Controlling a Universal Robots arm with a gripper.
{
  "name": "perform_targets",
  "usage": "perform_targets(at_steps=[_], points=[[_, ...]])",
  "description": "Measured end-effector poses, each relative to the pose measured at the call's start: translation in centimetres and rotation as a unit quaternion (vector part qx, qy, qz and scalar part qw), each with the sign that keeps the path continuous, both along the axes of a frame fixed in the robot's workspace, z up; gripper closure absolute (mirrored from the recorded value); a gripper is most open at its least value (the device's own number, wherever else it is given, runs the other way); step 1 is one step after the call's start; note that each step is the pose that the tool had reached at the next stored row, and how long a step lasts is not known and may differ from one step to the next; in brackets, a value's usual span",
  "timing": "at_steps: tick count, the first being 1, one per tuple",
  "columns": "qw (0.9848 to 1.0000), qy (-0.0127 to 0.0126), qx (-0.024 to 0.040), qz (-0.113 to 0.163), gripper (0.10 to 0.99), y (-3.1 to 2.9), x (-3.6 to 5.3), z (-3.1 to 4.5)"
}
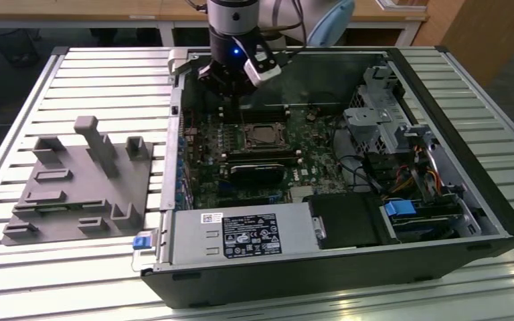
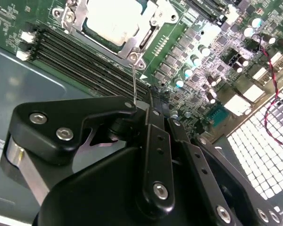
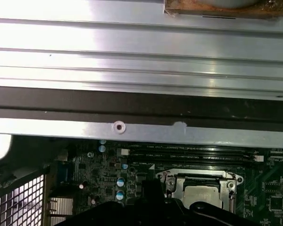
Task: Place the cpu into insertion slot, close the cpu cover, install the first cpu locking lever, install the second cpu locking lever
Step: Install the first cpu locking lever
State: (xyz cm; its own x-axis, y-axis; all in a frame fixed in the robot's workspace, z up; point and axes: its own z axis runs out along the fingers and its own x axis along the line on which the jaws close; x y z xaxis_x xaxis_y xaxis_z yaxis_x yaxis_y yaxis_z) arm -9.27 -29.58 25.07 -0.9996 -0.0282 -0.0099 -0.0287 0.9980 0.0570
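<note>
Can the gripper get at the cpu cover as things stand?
Probably yes: the gripper hangs just beside the cpu cover, which lies flat over the cpu, with only low memory slots between them.

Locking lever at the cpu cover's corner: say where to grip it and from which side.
Grip the locking lever on its free upper stretch, away from its pivot at the cpu cover corner. It is a thin wire standing up off the board, so coming down from above and pinching across it probably keeps clear of the memory slots alongside.
</note>
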Motion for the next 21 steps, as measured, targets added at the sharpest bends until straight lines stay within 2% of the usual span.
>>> perform_targets(at_steps=[10,15,19,21], points=[[1.0000,-0.0001,0.0001,0.000,0.980,0.00,0.87,-0.03],[1.0000,0.0001,0.0000,0.000,0.980,0.00,2.09,-0.09],[1.0000,0.0014,0.0000,0.000,0.980,0.00,3.82,-0.21],[1.0000,0.0015,0.0003,0.000,0.980,0.00,4.39,-0.30]])
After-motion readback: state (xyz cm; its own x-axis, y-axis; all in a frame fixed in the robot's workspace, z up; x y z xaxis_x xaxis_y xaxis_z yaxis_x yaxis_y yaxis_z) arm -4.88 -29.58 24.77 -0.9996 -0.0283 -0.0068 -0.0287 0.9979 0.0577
